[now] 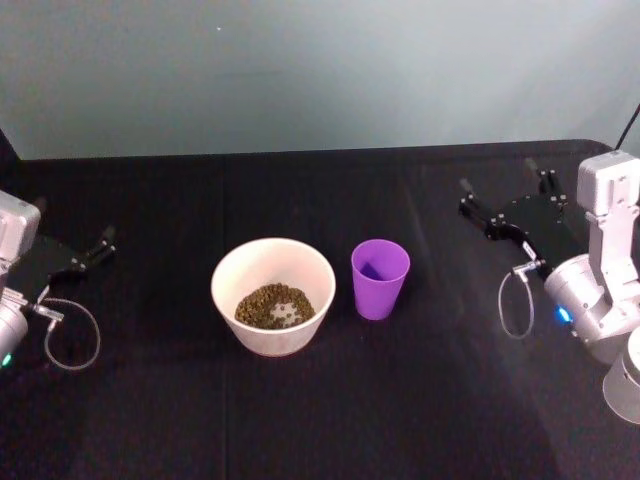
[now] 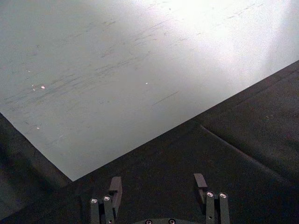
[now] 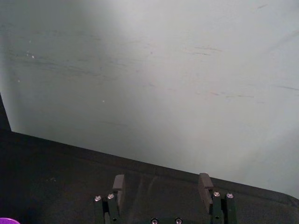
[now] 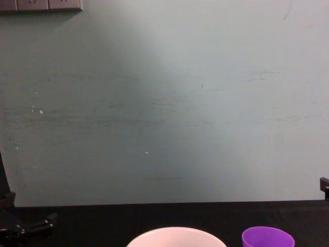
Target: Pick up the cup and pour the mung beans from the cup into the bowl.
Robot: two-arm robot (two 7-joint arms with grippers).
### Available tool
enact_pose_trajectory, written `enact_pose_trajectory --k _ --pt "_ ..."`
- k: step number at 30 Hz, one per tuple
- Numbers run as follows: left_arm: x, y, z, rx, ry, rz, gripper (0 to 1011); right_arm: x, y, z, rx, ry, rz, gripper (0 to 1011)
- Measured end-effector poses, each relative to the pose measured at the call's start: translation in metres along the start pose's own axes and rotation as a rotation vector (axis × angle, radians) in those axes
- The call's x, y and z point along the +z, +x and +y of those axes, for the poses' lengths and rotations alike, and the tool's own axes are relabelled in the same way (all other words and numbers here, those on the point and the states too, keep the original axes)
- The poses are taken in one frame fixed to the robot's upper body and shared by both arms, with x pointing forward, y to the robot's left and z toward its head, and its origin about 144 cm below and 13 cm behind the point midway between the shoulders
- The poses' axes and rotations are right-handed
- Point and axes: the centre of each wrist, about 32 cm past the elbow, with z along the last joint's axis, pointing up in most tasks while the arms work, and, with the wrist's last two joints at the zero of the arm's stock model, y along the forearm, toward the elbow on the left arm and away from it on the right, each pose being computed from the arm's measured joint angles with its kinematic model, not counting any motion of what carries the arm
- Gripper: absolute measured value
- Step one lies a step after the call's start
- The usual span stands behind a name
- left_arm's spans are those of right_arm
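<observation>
The purple cup (image 1: 380, 278) stands upright on the black table, just right of the bowl (image 1: 232, 268), and its inside shows only purple. The mung beans (image 1: 274, 306) lie heaped in the bottom of the wide pale bowl. My right gripper (image 1: 500, 180) hovers open to the right of the cup, well apart from it, holding nothing. At the table's far left my left gripper (image 1: 106, 243) hovers open and empty. The wrist views show each pair of fingers spread: left gripper (image 2: 158, 184), right gripper (image 3: 161, 179). In the chest view, the bowl rim (image 4: 176, 234) and cup rim (image 4: 268, 237) peek up.
A black cloth covers the table (image 1: 320, 420), with a pale grey-green wall (image 4: 164, 103) close behind its far edge. Loose cables loop from both wrists (image 1: 70, 345). Free cloth lies in front of the bowl and cup.
</observation>
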Motion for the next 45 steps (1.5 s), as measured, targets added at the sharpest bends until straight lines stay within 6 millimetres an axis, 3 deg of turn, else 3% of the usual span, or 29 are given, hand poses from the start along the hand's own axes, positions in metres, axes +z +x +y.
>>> enact_pose_trajectory --k 45 --pt "0.0000 0.0000 0.0000 0.000 0.000 0.000 1000 0.0006 -0.0004 0.0000 0.009 0.003 0.000 1003"
